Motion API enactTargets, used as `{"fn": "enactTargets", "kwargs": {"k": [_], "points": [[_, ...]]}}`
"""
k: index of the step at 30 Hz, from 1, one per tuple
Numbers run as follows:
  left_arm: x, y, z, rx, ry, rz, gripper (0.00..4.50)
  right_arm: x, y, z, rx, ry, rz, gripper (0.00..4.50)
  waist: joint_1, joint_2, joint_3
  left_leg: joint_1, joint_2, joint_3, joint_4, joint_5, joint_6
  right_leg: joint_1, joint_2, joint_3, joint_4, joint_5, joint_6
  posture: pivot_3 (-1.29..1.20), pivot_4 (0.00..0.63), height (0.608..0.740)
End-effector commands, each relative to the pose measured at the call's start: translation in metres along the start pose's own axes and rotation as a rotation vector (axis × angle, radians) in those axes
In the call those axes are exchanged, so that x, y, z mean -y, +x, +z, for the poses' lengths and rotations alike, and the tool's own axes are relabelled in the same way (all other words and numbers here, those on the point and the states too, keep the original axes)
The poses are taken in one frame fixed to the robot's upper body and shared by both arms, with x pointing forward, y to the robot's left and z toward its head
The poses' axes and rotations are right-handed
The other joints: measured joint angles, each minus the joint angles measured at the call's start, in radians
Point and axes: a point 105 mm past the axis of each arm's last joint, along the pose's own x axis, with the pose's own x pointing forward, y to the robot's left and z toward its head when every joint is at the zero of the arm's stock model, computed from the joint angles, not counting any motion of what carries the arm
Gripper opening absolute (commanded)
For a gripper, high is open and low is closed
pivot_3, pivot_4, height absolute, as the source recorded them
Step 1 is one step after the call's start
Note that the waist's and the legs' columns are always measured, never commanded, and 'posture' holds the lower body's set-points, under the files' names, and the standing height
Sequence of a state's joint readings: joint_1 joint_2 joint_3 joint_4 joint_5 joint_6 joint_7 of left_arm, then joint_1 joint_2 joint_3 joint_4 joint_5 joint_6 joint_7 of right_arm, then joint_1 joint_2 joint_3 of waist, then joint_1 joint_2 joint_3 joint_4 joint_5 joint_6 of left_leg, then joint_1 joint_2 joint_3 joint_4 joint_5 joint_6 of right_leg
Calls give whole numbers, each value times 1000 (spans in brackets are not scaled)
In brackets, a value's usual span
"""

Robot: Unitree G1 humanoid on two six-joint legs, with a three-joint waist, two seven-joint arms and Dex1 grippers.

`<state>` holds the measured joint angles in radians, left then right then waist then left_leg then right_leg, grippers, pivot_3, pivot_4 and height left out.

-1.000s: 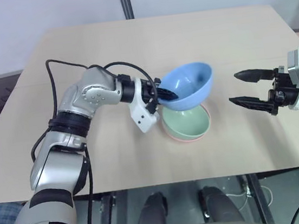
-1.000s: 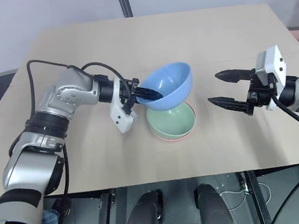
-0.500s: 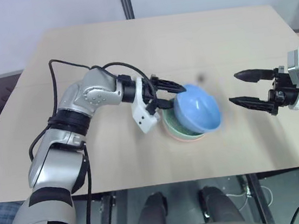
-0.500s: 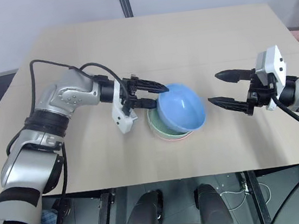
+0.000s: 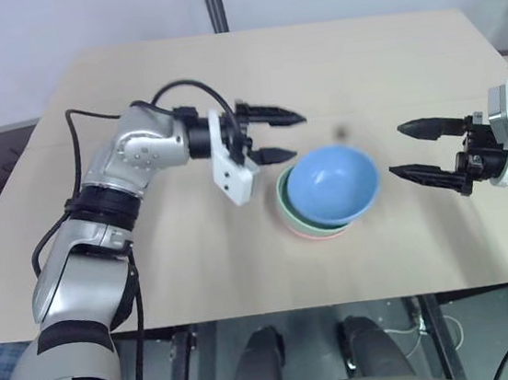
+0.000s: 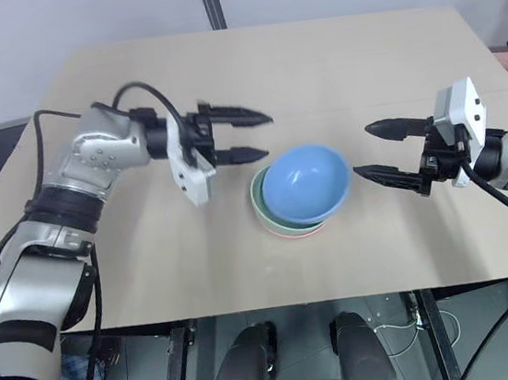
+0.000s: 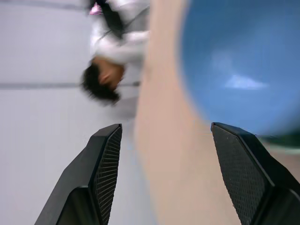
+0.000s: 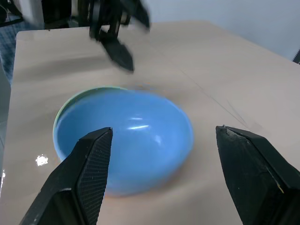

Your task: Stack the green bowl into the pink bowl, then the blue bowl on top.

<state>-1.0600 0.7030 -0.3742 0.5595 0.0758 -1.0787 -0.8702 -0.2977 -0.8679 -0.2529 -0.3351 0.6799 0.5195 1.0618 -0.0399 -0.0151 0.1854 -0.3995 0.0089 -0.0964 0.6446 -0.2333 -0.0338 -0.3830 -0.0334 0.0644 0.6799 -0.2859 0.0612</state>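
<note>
Sitting askew in the green bowl (image 5: 287,206) and pink bowl (image 5: 307,232), hiding all but their rims: blue bowl (image 5: 331,184). Left gripper (image 5: 284,136) spread, empty, just beside; right gripper (image 5: 409,149) spread, empty, apart.

Lab: bare test table (image 5: 196,243), plain wall (image 5: 49,30)

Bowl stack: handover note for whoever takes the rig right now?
Left gripper: open, holding nothing, up off the table just left of the stack.
Right gripper: open, holding nothing, to the right of the stack.
Blue bowl: on top of the green bowl, sitting off-centre toward the right, not squarely nested.
Pink bowl: at the bottom; a sliver of rim shows.
Done: all three stacked in order.
Left: probably just check that the blue bowl seats properly; nudge it if not.
</note>
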Motion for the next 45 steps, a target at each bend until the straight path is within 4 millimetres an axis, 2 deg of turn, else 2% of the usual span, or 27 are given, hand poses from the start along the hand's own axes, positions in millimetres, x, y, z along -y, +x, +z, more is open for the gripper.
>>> {"fn": "enactTargets", "kwargs": {"k": [1,8,12,13,16,18,22,25,31,34,45], "points": [[-33,-25,-14,-92,-101,181,3205,2,-3,11,11,-54,-6,3672,-2,0,0,0,0,0,0,0,0,0,0,0,0,0,0,0,150,740],[-41,-83,-64,-345,-552,534,3205,2,-4,10,8,-50,-1,3672,-3,0,0,0,0,-1,2,0,0,0,1,-1,1,0,0,0,150,740],[-24,-113,-76,-420,-885,697,3205,2,-5,10,1,-51,1,3672,-3,1,0,-1,0,-2,3,0,0,1,0,-2,1,0,0,0,150,740],[-18,-116,-74,-419,-948,712,3205,2,-6,10,-1,-51,1,3672,-4,1,0,-1,0,-2,3,0,0,1,0,-2,1,0,0,0,150,740],[18,-121,-45,-359,-1207,639,3205,4,-9,7,-14,-48,-5,3672,-8,1,0,0,1,-1,2,0,0,0,1,-1,2,0,0,0,150,740],[33,-119,-26,-337,-1284,580,3205,4,-10,6,-19,-47,-9,3672,-9,1,0,0,1,-1,2,0,0,0,1,-1,1,0,0,0,150,740],[47,-112,15,-282,-1419,494,3205,8,-16,3,-36,-43,-22,3672,5,1,1,0,1,-2,3,0,0,2,0,-2,1,0,0,0,150,740],[53,-119,27,-323,-1479,493,3205,12,-23,-1,-67,-48,-31,3672,10,1,1,1,1,-3,3,0,0,3,0,-3,1,0,0,0,150,740],[49,-128,41,-317,-1491,501,3205,18,-33,-1,-91,-64,-45,3672,6,1,1,2,2,-2,3,0,0,4,0,-2,1,0,0,0,150,740],[54,-130,44,-319,-1509,489,3205,19,-36,-2,-100,-66,-48,3672,5,1,1,2,2,-1,3,0,0,4,0,-2,0,0,0,0,150,740],[65,-129,51,-327,-1541,445,3205,10,-41,-13,-112,-47,-35,3672,5,1,1,2,2,-1,3,0,0,4,0,-1,-1,0,0,0,150,740]]}}
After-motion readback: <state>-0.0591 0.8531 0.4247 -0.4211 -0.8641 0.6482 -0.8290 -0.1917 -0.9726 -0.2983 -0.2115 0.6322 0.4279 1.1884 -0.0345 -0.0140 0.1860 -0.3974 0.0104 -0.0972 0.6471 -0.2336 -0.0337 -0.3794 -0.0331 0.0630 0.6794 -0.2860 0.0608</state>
